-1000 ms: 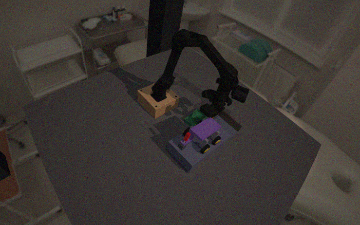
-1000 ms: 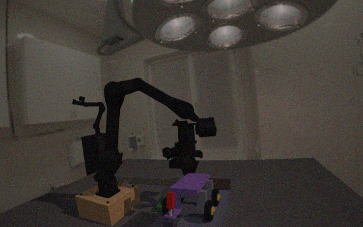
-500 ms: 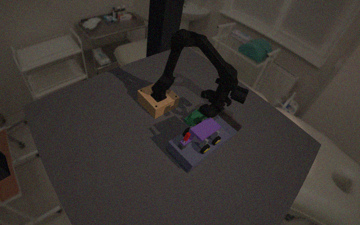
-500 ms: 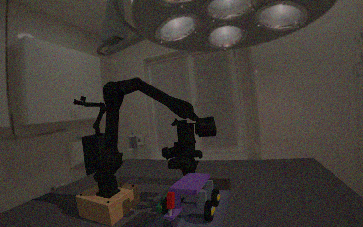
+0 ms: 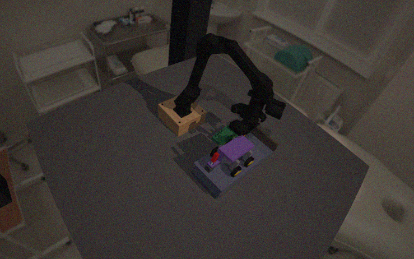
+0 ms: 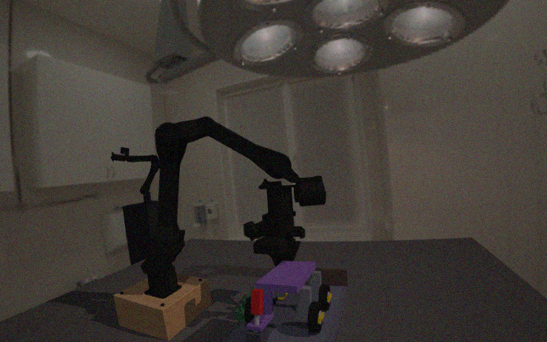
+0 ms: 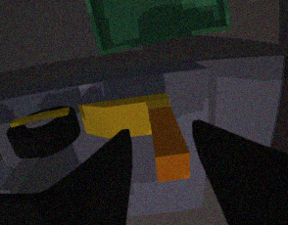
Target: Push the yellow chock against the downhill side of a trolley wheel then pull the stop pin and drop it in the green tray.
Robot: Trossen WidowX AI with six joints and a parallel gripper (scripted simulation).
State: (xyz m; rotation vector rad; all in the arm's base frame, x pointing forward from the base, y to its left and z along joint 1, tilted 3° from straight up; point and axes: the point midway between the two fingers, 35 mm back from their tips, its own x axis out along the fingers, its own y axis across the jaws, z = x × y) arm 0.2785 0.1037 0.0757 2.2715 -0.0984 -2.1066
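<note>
The purple trolley (image 5: 235, 148) (image 6: 286, 277) stands on the grey ramp (image 5: 219, 185) (image 7: 244, 100). The red-headed stop pin (image 5: 214, 157) (image 6: 257, 301) is upright in the bracket at its uphill end. The yellow chock (image 7: 114, 119) lies on the ramp close beside a black wheel (image 7: 45, 137) in the wrist view; whether they touch I cannot tell. My gripper (image 7: 161, 132) is open, its fingers on either side of the chock's orange handle (image 7: 172, 167), with gaps on both sides. The chock's rubber base is not discernible. The green tray (image 5: 222, 136) (image 7: 117, 22) sits beside the ramp.
A brown block (image 5: 268, 138) (image 6: 335, 277) stands at the ramp's downhill end. The arm's wooden base (image 5: 170, 120) (image 6: 143, 314) is beyond the tray. The trolley body stands close beside the gripper.
</note>
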